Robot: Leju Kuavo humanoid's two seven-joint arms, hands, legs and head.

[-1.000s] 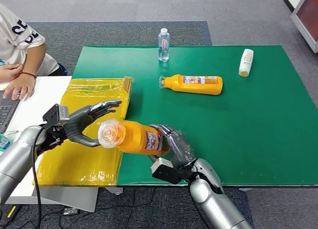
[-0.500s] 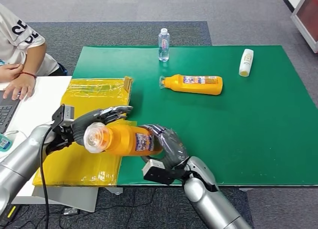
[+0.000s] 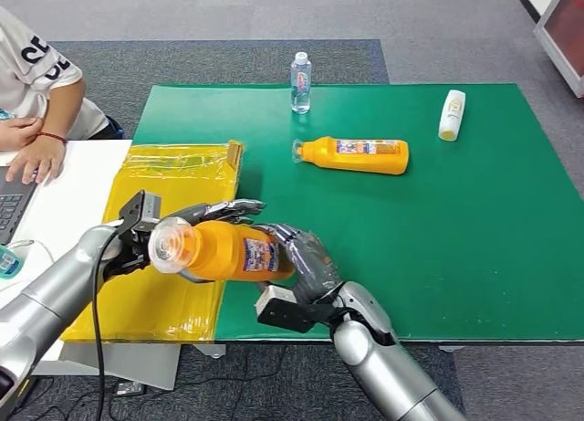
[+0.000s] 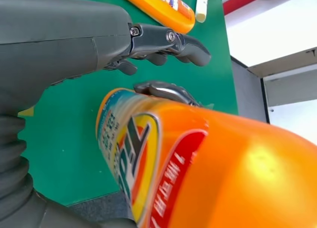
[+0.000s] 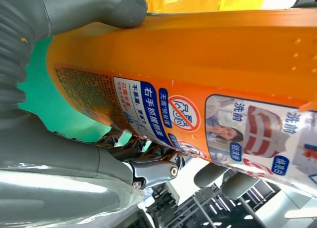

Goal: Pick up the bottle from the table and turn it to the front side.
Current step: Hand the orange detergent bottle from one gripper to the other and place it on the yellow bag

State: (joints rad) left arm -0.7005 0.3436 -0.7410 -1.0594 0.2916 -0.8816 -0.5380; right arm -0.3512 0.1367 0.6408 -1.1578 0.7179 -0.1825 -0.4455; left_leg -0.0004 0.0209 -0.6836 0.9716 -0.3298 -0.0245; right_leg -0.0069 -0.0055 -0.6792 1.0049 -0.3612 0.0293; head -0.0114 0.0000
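Above the table, the right hand grips the bottle at its base. The left hand, fingers spread, holds nothing beside it. An early release could drop it

orange bottle label: chinese text "右手抓横侧面", "洗前", red prohibition sign.

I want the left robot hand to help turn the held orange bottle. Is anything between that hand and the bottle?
Nothing visible. The orange bottle is held off the table in the right robot hand, and the left robot hand lies spread just behind it, with no object in the gap in the left wrist view.
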